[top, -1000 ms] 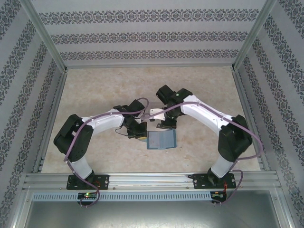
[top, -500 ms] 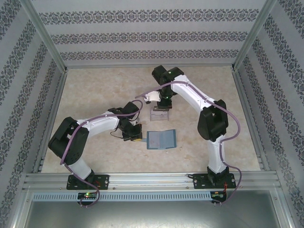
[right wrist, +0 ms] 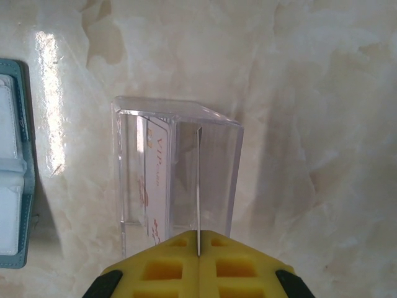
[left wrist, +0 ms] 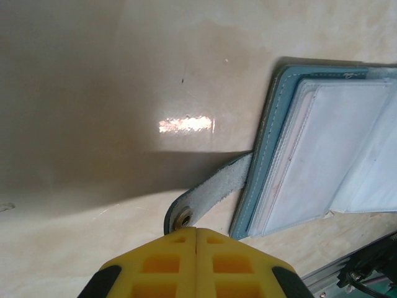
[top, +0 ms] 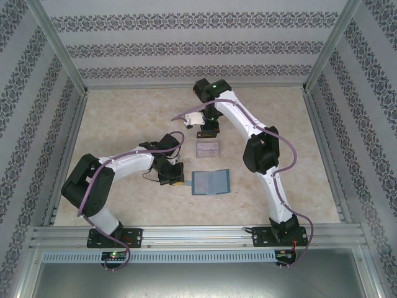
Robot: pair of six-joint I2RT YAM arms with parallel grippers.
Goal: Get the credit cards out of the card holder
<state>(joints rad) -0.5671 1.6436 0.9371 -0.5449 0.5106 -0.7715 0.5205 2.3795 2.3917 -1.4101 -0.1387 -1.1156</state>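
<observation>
Card holder (top: 210, 182) open flat, teal rim, pale sleeves, strap tab (left wrist: 208, 198) out; left claw (left wrist: 196, 230), right claw (right wrist: 198, 234) together.

My left hand (left wrist: 197, 231) hangs low, clamped tight; my right hand (right wrist: 198, 236), arm (top: 248, 127) stretched far forward, is clamped too

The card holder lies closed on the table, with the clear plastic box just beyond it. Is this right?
Not closed: the card holder lies open, inside facing up, as the top external view shows. The clear plastic box is indeed just beyond it.
</observation>
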